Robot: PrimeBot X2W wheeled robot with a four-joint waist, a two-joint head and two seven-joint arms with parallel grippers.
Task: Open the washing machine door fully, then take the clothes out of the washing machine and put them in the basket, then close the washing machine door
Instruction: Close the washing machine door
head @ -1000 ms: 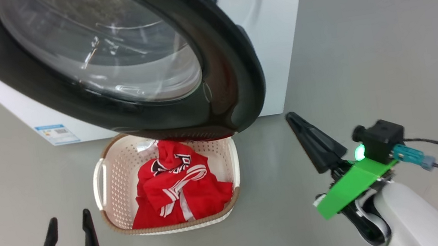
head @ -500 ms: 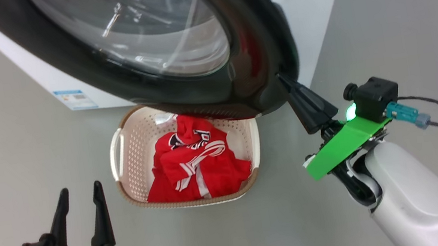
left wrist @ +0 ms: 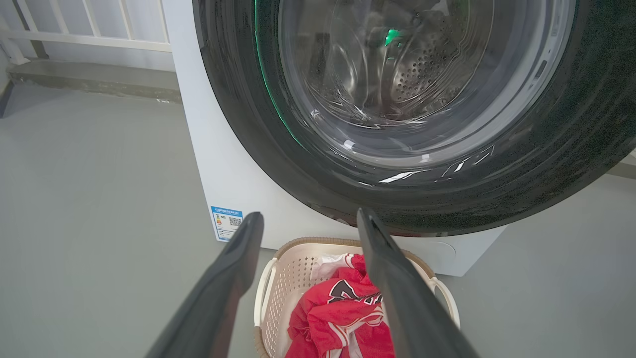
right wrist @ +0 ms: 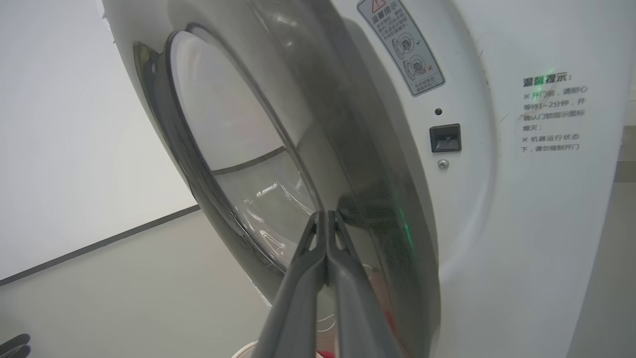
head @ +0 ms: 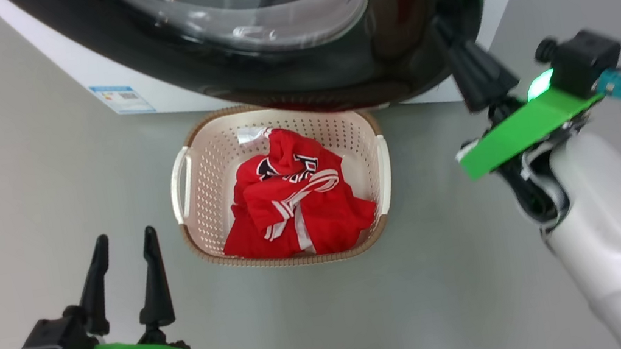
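Closing the washing machine door with the right gripper, fingers pressed together at its black rim, with the clothes already in the basket below and the left gripper spread and idle; next, a steady push until latched.

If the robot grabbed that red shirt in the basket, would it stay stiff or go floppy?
Probably floppy: the clothes lie crumpled in folds in the basket, so they would likely droop. The fabric looks thin, so probably light. Being bunched, it may unfold when lifted.
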